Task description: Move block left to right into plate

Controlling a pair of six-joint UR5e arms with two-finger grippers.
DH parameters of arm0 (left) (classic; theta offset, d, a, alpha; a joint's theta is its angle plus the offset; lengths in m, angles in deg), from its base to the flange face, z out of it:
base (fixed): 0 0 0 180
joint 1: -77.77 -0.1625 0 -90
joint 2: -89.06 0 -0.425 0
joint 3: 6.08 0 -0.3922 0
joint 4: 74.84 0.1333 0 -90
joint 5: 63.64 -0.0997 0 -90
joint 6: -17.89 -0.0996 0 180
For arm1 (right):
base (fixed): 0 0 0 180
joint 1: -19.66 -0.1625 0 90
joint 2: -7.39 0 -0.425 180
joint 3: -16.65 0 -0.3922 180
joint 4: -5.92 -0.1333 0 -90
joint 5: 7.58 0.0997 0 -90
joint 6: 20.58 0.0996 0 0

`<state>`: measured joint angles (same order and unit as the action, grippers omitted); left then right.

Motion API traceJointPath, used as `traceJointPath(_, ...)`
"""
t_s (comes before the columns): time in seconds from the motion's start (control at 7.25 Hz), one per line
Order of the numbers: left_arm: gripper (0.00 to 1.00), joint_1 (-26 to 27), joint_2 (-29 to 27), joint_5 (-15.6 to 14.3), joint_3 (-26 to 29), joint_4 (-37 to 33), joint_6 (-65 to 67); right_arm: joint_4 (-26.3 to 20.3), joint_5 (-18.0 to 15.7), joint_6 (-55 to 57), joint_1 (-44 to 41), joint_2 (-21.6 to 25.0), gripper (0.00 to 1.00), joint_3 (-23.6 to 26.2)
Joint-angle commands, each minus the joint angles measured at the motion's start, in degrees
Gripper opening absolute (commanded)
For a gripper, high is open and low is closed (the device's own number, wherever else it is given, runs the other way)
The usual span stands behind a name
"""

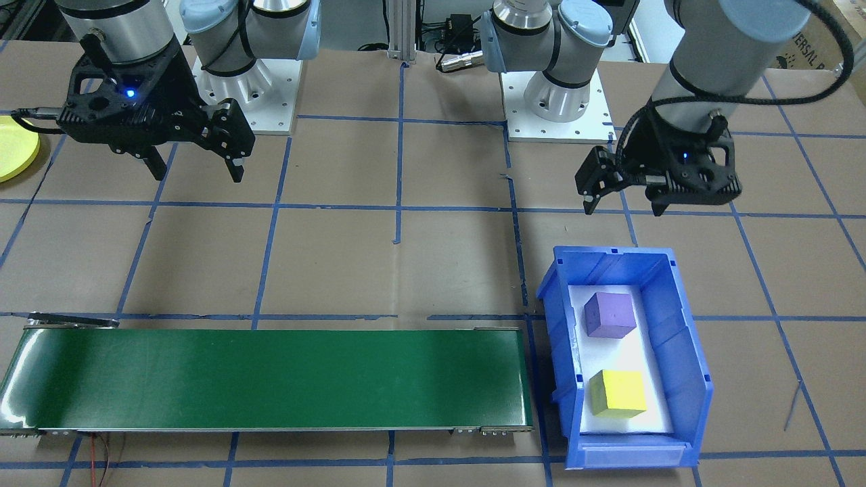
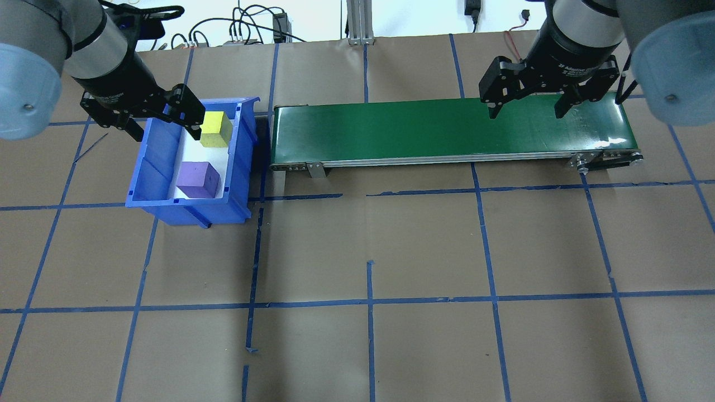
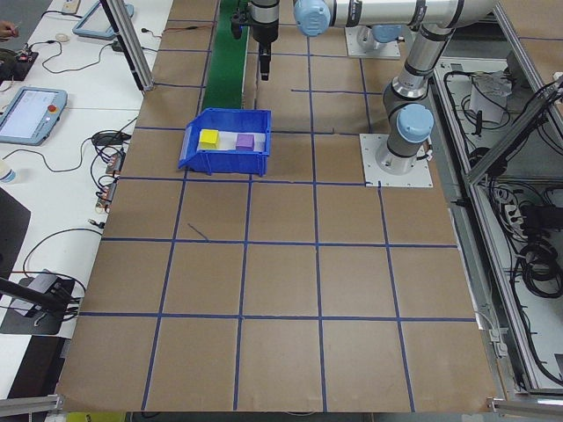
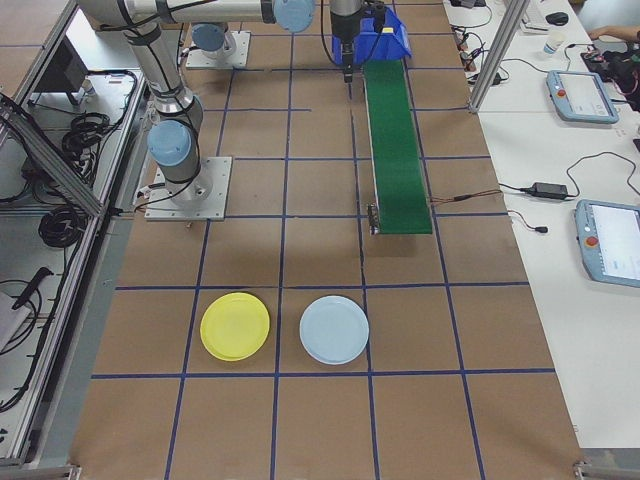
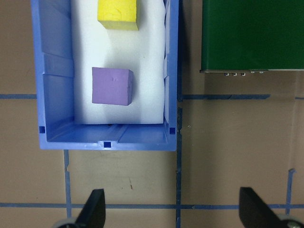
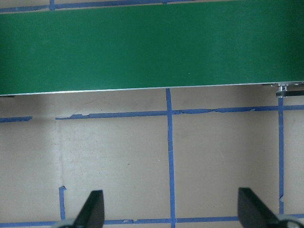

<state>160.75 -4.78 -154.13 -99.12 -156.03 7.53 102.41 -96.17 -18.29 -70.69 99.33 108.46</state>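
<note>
Matte purple cube, glossy ribbed blue bin

Bright, even overhead light, soft shadows, glare on the green belt; side views perhaps slightly soft.

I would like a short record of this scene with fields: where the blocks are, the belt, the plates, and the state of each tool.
blocks: purple block and yellow block both lie in the blue bin, apart from each other
belt: green conveyor, nothing on it
plates: yellow plate and pale blue plate, side by side, both without a block
left tool: open, holds nothing, above the edge of the bin
right tool: open, holds nothing
</note>
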Motion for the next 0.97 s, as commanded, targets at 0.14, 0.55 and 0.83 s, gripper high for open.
traceJointPath(0.14, 1.0, -3.43, -8.1, -0.04, -0.21, 5.05, -4.4, 0.02, 0.09, 0.0, 0.0, 0.0, 1.0, -0.06)
traceJointPath(0.55, 1.0, -3.44, -14.08, -0.13, -2.04, 12.34, -6.17, 0.02, 0.0, 0.0, 0.0, 0.0, 1.0, 0.03)
traceJointPath(0.83, 1.0, -3.44, -17.07, -0.21, -3.98, 16.22, -6.25, -0.16, -0.09, 0.0, 0.0, 0.0, 1.0, 0.03)
